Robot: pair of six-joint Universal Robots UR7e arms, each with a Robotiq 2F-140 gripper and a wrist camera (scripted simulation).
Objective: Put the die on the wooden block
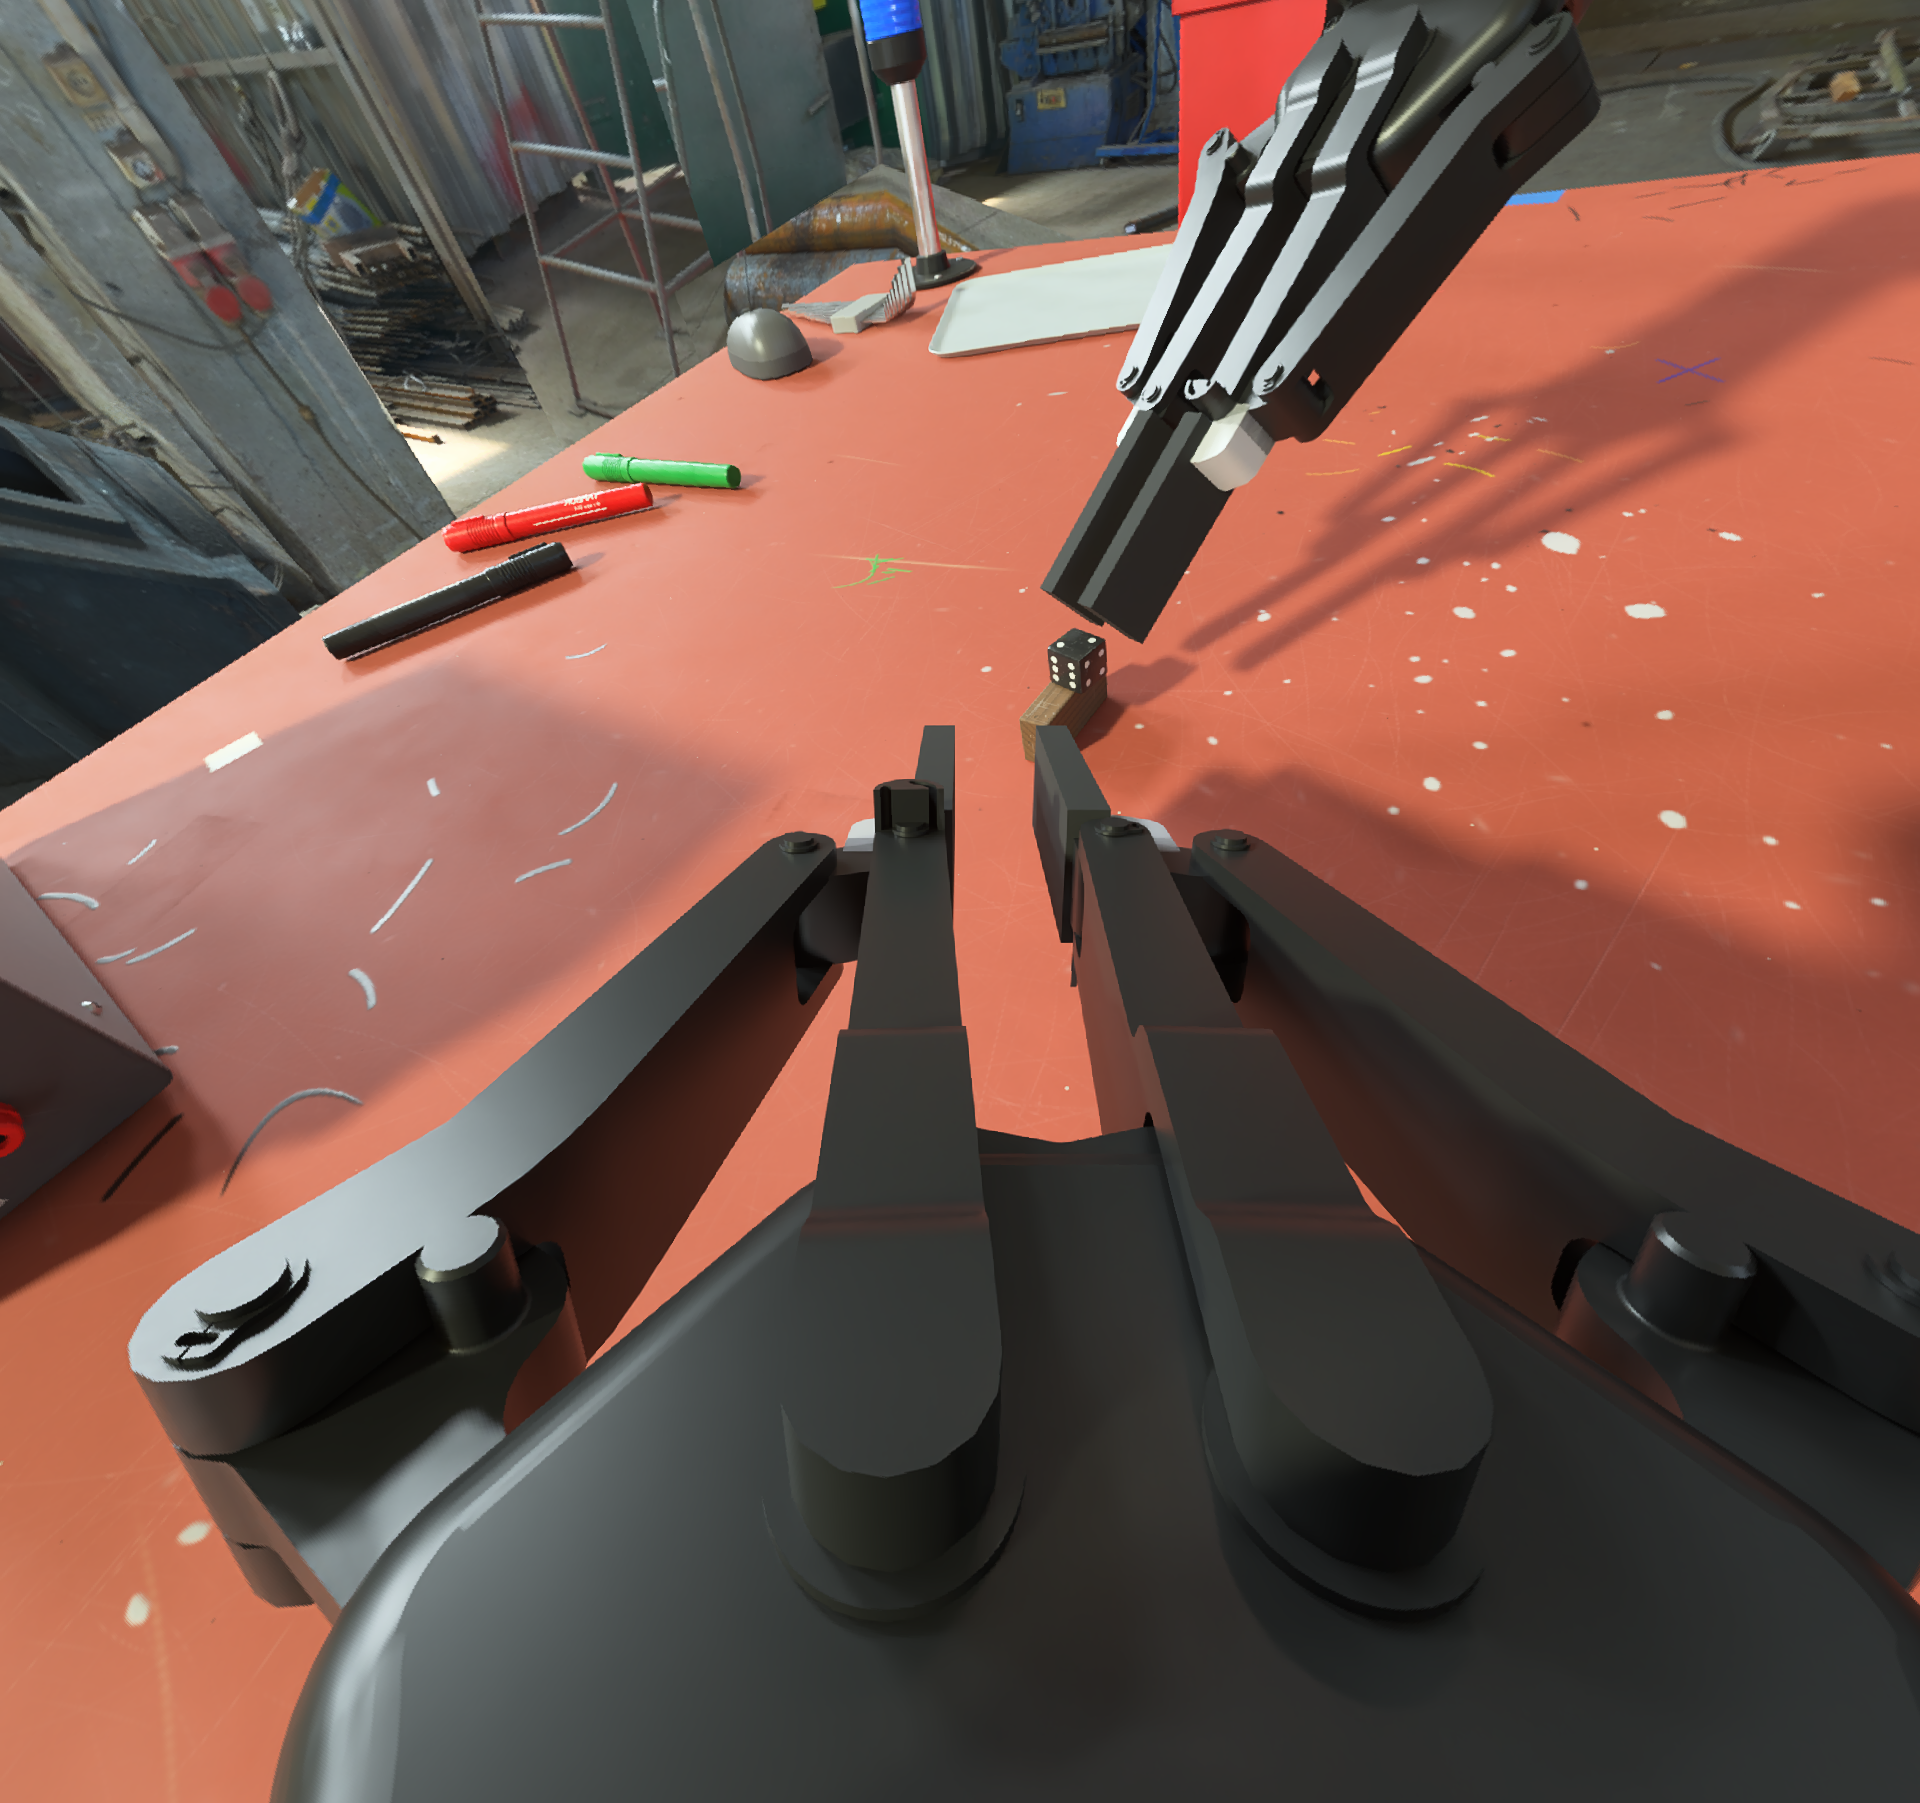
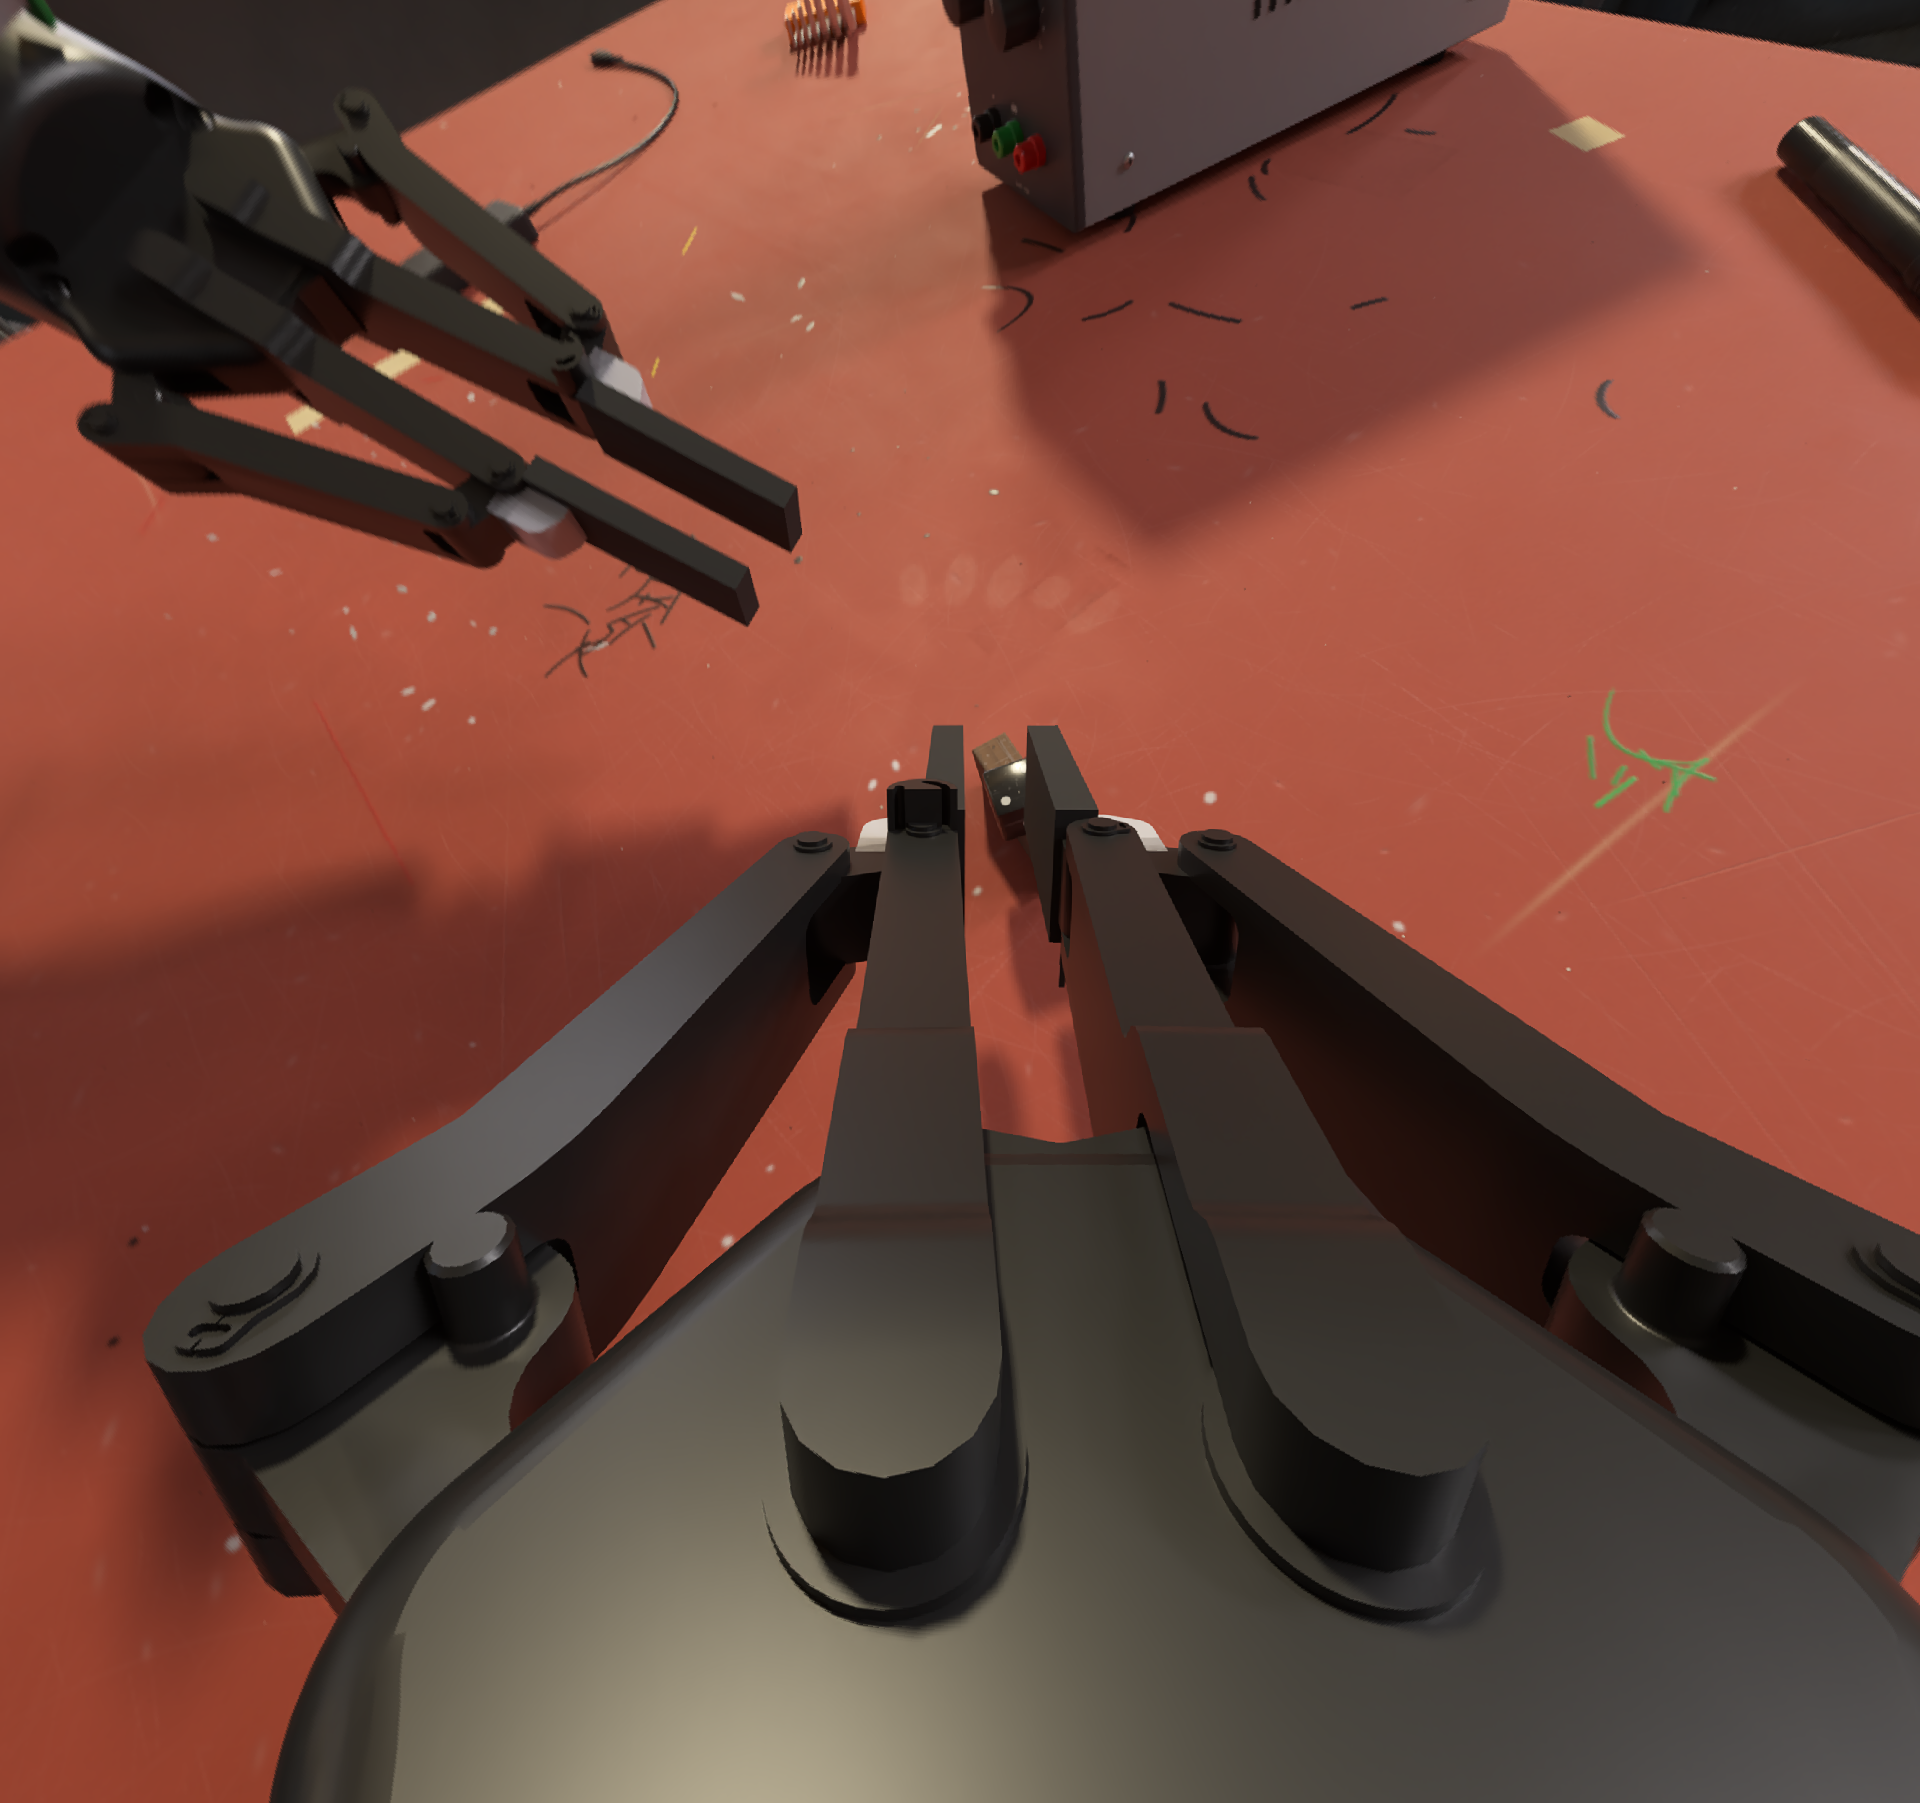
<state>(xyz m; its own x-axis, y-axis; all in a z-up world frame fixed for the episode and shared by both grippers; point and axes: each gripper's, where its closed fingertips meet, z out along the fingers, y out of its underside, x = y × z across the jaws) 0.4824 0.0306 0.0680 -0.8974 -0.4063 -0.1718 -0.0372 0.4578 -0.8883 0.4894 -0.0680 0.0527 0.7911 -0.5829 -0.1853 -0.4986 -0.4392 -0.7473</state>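
Die resting on block, right gripper just above

Between the two grippers, near the middle of the red table [image 1: 727, 714], sits the work. The right gripper [image 2: 995, 745] points down over it, fingers spread a little with a narrow gap; nothing is pinched. In its own view the die [image 2: 1006, 797] and the top of the wooden block [image 2: 995, 754] show through that gap, neither fingertip visibly touching them. From the left wrist view the same right gripper [image 1: 1091, 610] hangs just above and slightly behind the die [image 1: 1076, 660], tips clear of it by a sliver.

The die stands on the far end of the wooden block [image 1: 1060, 712], upright, black with white pips. The block lies flat, its long axis running from the left gripper [image 1: 992, 745] away toward the right one.

The left gripper has its fingers slightly apart, empty, low over the table just short of the block's near end. The right gripper is the nearer arm to the die.

Judgement: the placing appears done; what remains is a straight lift away. The risk is a fingertip brushing the die off its perch.

Farther out: a green marker [image 1: 662, 472], a red marker [image 1: 548, 518] and a black marker [image 1: 447, 602] to the left, a grey tray [image 1: 1039, 309] beyond, and a grey power supply [image 2: 1226, 39] opposite
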